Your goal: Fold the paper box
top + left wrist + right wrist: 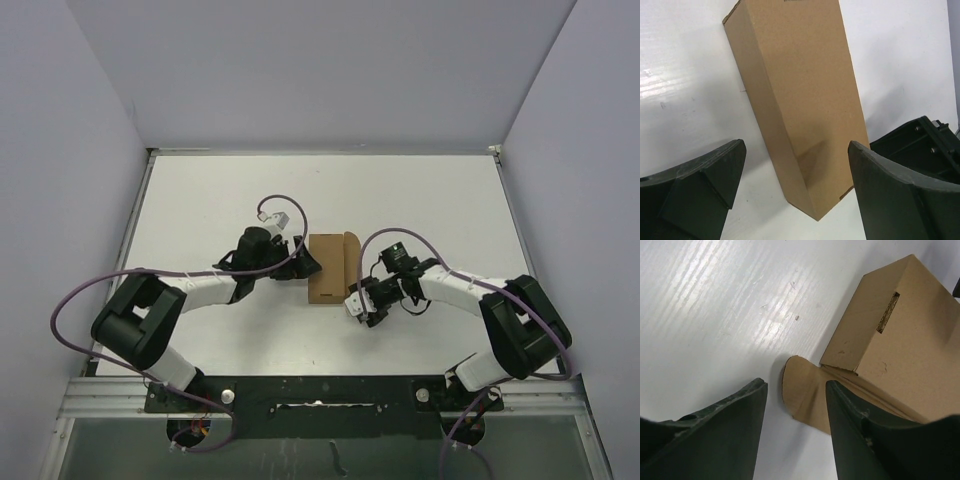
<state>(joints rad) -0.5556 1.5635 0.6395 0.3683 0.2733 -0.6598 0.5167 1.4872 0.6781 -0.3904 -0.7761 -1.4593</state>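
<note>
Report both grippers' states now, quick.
Left gripper: open, holding nothing; the box lies just ahead of it.
Right gripper: half open and closing, holding nothing; the flap lies by its tips.

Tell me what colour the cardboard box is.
Plain brown; the rectangular cardboard box shows best in the left wrist view.

We see bright, even, diffuse light from above in the overhead view, with soft, short shadows on the white table (200,200). In the right wrist view streaky glare crosses the tabletop. In the left wrist view the paper box (805,100) is sharp; the left gripper's fingers (695,190) are dark, slightly soft, and shade its lower end.
</note>
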